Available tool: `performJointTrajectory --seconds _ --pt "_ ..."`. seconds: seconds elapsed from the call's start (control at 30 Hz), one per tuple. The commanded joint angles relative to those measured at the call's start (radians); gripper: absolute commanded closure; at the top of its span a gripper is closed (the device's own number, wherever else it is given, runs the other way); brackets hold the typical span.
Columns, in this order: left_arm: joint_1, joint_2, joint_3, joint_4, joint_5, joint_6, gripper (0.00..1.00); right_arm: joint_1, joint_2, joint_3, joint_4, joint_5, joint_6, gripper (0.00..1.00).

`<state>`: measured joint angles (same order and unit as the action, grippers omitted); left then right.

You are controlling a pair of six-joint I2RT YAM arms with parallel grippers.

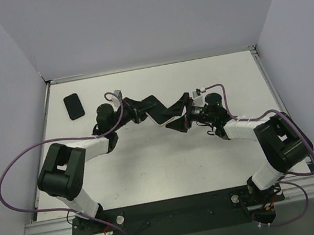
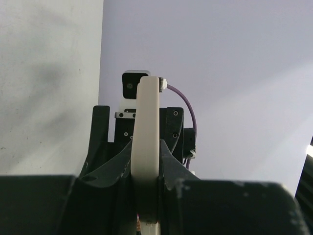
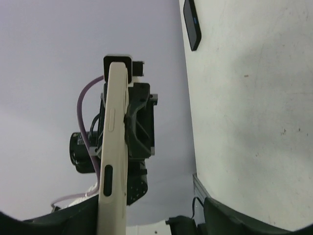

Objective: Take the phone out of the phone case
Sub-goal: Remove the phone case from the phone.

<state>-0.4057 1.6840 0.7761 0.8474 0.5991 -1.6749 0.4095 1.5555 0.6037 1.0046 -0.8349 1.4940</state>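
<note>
The cream phone case (image 1: 158, 112) is held off the table at the centre, between both arms. My left gripper (image 1: 141, 109) is shut on its edge; in the left wrist view the case (image 2: 146, 122) stands edge-on, clamped between the two black fingers (image 2: 105, 166). My right gripper (image 1: 181, 116) is open around the case's other end; in the right wrist view the case (image 3: 113, 147) lies against the left finger, with the right finger (image 3: 244, 218) far apart. The black phone (image 1: 73, 106) lies flat on the table at the far left, and also shows in the right wrist view (image 3: 192, 24).
White table (image 1: 171, 163) enclosed by grey walls on the left, back and right. Purple cables loop from both arms, one (image 1: 10, 180) out over the table's left edge. The metal mounting rail (image 1: 179, 208) runs along the near edge.
</note>
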Motion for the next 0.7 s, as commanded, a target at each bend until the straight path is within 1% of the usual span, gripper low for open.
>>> performJointTrajectory --seconds 0.0,0.07,0.1,0.17,0.2,0.23,0.3,0.37,0.4,0.5,0.67 --pt "0.019 -0.032 0.006 0.194 -0.002 -0.049 1.0 -0.041 -0.058 -0.039 0.004 -0.009 -0.052 0.29" --pt "0.028 -0.035 0.003 0.197 0.001 -0.045 1.0 -0.052 -0.06 -0.054 0.046 -0.009 -0.026 0.35" --pt "0.028 -0.038 0.005 0.196 0.002 -0.043 1.0 -0.054 -0.061 -0.067 0.092 -0.003 -0.011 0.47" --pt "0.031 -0.038 0.006 0.194 -0.004 -0.04 1.0 -0.057 -0.058 -0.074 0.135 0.005 0.038 0.55" --pt "0.031 -0.04 0.011 0.187 -0.005 -0.039 1.0 -0.057 -0.055 -0.077 0.175 0.008 0.054 0.61" --pt "0.033 -0.038 0.012 0.182 -0.005 -0.034 1.0 -0.058 -0.057 -0.078 0.189 0.008 0.078 0.63" --pt "0.038 -0.038 0.015 0.165 -0.007 -0.028 1.0 -0.058 -0.063 -0.076 0.207 0.005 0.091 0.65" --pt "0.041 -0.038 0.012 0.159 -0.007 -0.02 1.0 -0.06 -0.072 -0.077 0.207 0.008 0.098 0.64" --pt "0.045 -0.038 0.011 0.156 -0.007 -0.019 1.0 -0.06 -0.08 -0.081 0.219 0.011 0.103 0.61" --pt "0.051 -0.043 0.003 0.147 -0.007 -0.016 1.0 -0.058 -0.092 -0.091 0.236 0.014 0.12 0.6" --pt "0.056 -0.046 0.005 0.133 -0.005 -0.005 1.0 -0.058 -0.106 -0.088 0.224 0.008 0.112 0.64"
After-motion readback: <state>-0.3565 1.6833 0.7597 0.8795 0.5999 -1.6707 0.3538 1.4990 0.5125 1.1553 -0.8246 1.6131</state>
